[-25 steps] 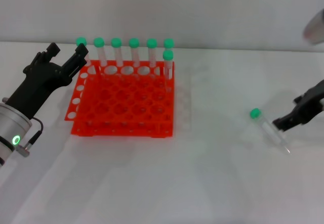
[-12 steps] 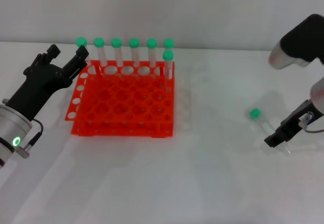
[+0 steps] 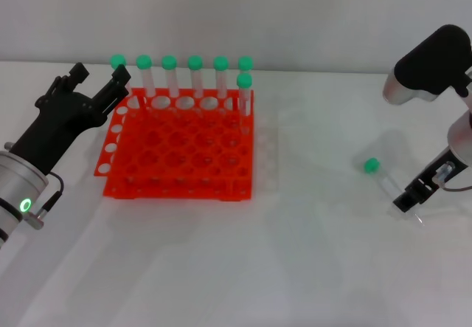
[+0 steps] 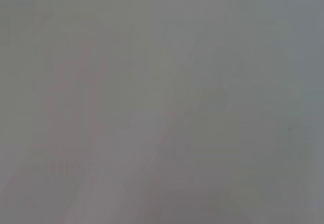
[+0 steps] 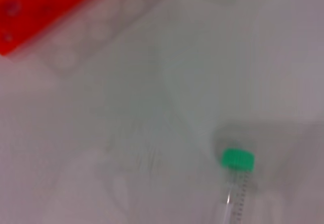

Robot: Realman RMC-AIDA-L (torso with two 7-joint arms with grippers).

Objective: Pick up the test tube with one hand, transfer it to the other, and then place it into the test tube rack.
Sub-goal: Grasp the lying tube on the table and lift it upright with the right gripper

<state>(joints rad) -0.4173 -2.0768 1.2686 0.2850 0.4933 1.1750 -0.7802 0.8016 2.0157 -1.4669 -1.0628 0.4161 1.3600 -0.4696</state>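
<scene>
- While the test tube (image 3: 389, 185) lies flat on the white table (image 3: 310, 268), well right of the orange-red test tube rack (image 3: 181, 150), step in hand looks like the first pick.
- Right gripper (image 3: 408, 198) sits low at the tube's tapered end, green cap (image 3: 372, 166) pointing away from it; can't tell if its jaws are open or closed, or whether they touch the tube.
- Right wrist view shows cap and tube body close below, on the table.
- Left gripper (image 3: 94, 83) hangs w/ jaws spread just beside the rack's left rear corner.
- Rack's back row holds capped tubes (image 3: 195, 76); front holes free.
- Next: needs a firm grip on the tube body, a lift, then a carry toward centre for handover.
</scene>
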